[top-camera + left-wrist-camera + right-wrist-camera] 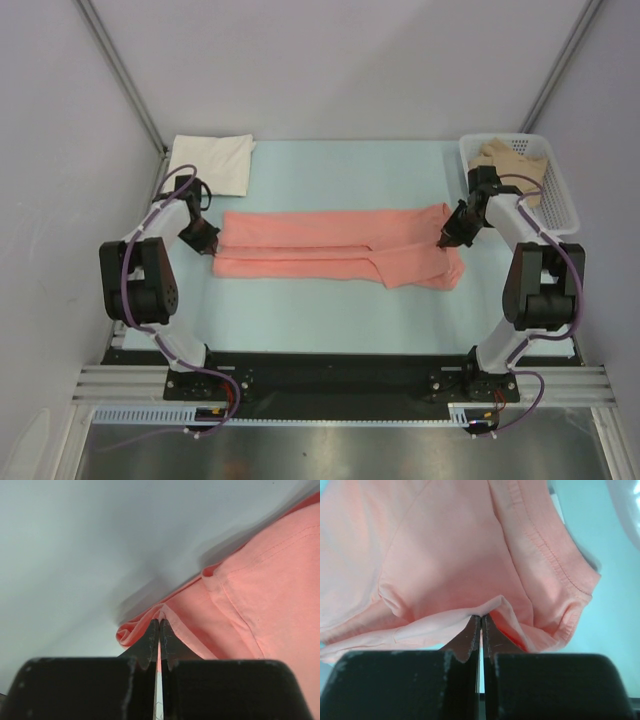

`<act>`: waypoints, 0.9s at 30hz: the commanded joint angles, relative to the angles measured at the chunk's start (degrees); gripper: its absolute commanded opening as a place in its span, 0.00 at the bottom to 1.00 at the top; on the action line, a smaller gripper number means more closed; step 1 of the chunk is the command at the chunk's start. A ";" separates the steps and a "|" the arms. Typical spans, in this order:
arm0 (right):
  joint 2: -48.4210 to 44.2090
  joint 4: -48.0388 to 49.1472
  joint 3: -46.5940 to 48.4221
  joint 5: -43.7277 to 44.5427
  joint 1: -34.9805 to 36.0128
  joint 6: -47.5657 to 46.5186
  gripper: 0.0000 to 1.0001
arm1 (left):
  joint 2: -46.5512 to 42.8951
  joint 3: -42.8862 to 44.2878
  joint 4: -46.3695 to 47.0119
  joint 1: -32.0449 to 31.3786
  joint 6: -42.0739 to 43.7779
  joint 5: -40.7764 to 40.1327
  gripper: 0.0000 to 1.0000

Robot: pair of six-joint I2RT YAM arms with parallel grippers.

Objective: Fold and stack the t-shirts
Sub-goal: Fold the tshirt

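The salmon-pink t-shirt (335,250) lies folded into a long band across the middle of the table. My left gripper (207,240) is shut on its left end; the wrist view shows the jaws pinching a hem of the pink cloth (200,625). My right gripper (446,236) is shut on its right end, jaws pinching a fold of pink cloth (450,575). The cream-white t-shirt (212,160) lies folded at the back left. The tan-beige t-shirt (512,160) sits in the basket at the back right.
A white plastic mesh basket (560,205) stands at the back right, just behind my right arm. The pale blue table (330,310) has open surface in front of the pink shirt. Grey walls and slanted frame posts enclose the back.
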 commanded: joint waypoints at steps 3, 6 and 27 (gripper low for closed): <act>1.97 0.96 3.85 -1.05 -0.66 -1.24 0.00 | 1.12 3.25 -0.49 -0.18 -0.22 -2.23 0.00; 3.64 0.96 4.65 -1.31 -1.01 -1.42 0.00 | 1.91 3.69 -0.32 -0.18 -0.65 -1.53 0.00; 9.27 0.87 9.30 -2.72 -1.80 -1.60 0.00 | 5.96 8.17 -0.84 -0.88 0.22 -1.97 0.00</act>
